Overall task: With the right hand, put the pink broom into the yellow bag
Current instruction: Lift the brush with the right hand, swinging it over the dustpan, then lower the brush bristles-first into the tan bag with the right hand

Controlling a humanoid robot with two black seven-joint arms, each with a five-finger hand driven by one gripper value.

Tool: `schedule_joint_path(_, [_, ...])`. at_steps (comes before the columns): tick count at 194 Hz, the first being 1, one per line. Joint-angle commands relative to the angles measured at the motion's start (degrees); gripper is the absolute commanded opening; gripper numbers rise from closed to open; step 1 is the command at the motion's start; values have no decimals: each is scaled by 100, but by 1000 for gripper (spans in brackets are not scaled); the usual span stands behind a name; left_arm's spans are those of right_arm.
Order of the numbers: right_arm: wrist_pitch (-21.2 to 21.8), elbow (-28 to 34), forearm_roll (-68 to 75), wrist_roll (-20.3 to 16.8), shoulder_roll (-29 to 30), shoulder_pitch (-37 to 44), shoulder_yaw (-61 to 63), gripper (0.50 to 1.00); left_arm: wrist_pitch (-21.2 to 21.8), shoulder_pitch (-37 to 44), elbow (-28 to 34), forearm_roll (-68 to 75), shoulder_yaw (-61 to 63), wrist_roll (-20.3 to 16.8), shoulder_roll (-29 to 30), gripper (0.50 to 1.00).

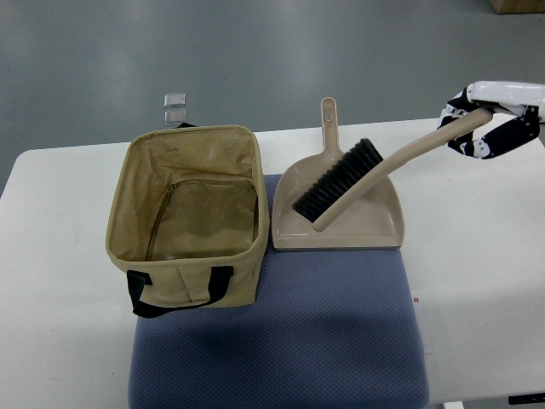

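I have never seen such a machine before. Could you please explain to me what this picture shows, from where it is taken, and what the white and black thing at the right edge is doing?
The picture comes from one camera on a humanoid robot, looking steeply down at its work table. The white and black thing is the robot's right hand; its arm enters from the right edge. Its fingers are closed around the handle end of a brush, the broom it should pack. The broom looks beige rather than pink here, with dark bristles. Its bristle end lies over a matching dustpan, which sits on a blue-grey mat. To the left stands an open yellowish fabric bag with black handles; nothing shows inside it. The left hand is not visible. Two small clear objects lie beyond the table.
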Motion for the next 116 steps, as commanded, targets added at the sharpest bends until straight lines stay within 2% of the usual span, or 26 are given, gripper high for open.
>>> schedule_joint_path(1, [87,-9,242,-9,-78,334,2,500,0,1,-12,7,0,0,0,1000])
schedule_joint_path(32, [78,-44,357,-97,63,818,-7,500,0,1,-47,7,0,0,0,1000])
schedule_joint_path(49, [43,-141,348,-238,362,1029,-7,500,0,1,-38,7,0,0,0,1000])
schedule_joint_path(80, [25,-571,322,-537,1284,1354,-33,500,0,1,-29,7,0,0,0,1000])
schedule_joint_path(116, [43,-1362,260,-598,2514,1714,-148,500,-9,1,-38,7,-9,0,0,1000])
